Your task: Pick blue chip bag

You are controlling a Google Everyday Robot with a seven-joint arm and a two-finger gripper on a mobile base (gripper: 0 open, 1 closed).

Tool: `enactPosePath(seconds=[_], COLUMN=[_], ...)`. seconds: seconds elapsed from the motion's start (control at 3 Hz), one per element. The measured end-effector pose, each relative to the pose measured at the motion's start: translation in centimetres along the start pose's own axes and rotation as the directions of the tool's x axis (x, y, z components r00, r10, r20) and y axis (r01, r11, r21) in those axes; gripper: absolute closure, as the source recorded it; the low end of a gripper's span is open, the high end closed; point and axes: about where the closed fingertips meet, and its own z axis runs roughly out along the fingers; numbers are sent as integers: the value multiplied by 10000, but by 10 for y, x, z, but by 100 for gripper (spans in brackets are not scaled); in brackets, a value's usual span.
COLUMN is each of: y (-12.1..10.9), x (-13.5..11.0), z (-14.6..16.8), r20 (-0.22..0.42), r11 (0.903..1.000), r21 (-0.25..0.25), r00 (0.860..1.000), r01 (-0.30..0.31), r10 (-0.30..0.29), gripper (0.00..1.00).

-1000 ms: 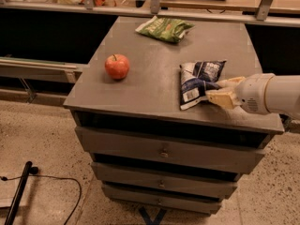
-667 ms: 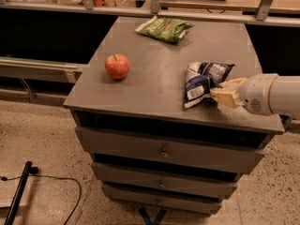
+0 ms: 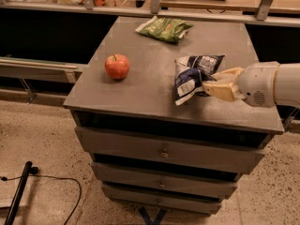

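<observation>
The blue chip bag [image 3: 193,77] is dark navy with white patches and sits right of centre on the grey drawer cabinet's top [image 3: 140,93]. It is crumpled and tipped up on its right side. My gripper [image 3: 209,84], with tan fingers on a white arm, reaches in from the right. It is closed on the bag's right edge. The bag's lower left corner looks to be at or just above the top surface.
A red apple [image 3: 116,66] stands on the left part of the top. A green chip bag [image 3: 164,28] lies at the far edge. A rail and shelves run behind the cabinet. A black cable and pole [image 3: 18,196] lie on the floor at the left.
The gripper has closed on the bag's right edge and drawn up a little. The bag went from lying flat to crumpled and tipped up. The apple and green bag have not moved.
</observation>
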Motion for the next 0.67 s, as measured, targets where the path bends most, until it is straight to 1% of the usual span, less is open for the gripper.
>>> enactPosePath(seconds=[0.33,0.67], y=[11,11], x=[-29,-29], z=[-9,-8], r20=[782,782], r11=[9984,9983], r21=[-234,-235], r00=[9957,9957], r01=[522,524], r10=[-503,-504], gripper=[100,100])
